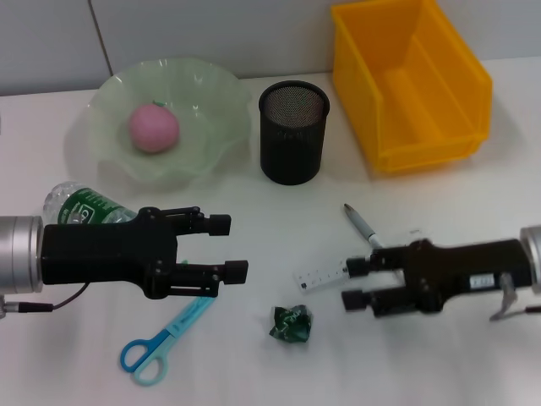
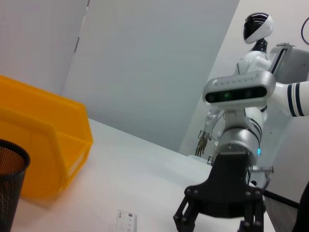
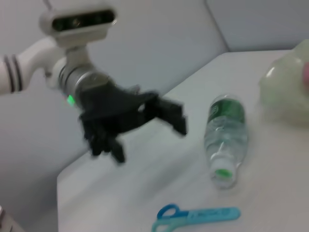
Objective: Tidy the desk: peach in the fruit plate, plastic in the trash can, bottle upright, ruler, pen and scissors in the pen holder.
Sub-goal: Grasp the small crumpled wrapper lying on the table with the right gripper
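Pink peach [image 1: 153,128] lies in the green plate [image 1: 215,101], left of the mesh pen holder [image 1: 292,132]. Head view: left gripper [image 1: 232,247] spread, empty, hiding most of the lying bottle [image 1: 83,205]; right gripper [image 1: 352,282] spread over the ruler [image 1: 321,275], beside the pen [image 1: 362,226]. Scissors [image 1: 161,341] and crumpled plastic [image 1: 291,323] lie below the holder. Left wrist view: yellow bin [image 2: 46,145], holder cut off. Right wrist view: blurred; bottle on its side.

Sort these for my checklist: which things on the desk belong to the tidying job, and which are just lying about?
Job: peach, plate, bottle, scissors, ruler, pen, pen holder, crumpled green plastic, yellow bin.

Lying about: nothing seen.
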